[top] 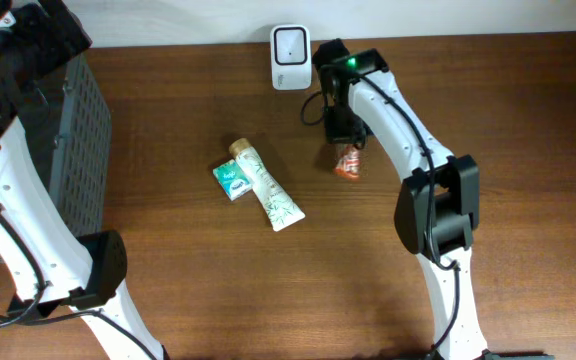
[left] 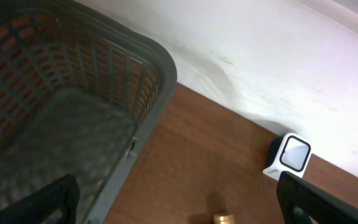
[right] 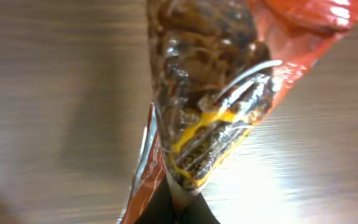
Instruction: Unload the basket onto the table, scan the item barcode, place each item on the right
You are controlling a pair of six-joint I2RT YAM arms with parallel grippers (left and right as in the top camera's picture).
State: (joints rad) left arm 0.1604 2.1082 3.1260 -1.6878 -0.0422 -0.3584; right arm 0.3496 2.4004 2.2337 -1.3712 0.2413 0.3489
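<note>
The item is a crinkled red-orange snack packet [top: 347, 162] with a clear window; it fills the right wrist view [right: 210, 93] and hangs above the wooden table [top: 168, 290]. My right gripper [top: 346, 135] is shut on the packet's sealed edge, its dark fingertips pinching it at the bottom of the wrist view [right: 179, 208]. The white barcode scanner [top: 290, 44] stands at the table's far edge, just left of the packet. No barcode is readable on the packet. My left gripper [left: 179, 208] is open and empty, up over the basket at far left.
A grey mesh basket [top: 78, 130] stands at the left edge and shows in the left wrist view [left: 73, 93]. A cream tube with a gold cap [top: 266, 187] and a small green pack [top: 232, 181] lie mid-table. The scanner [left: 289, 155] also shows there.
</note>
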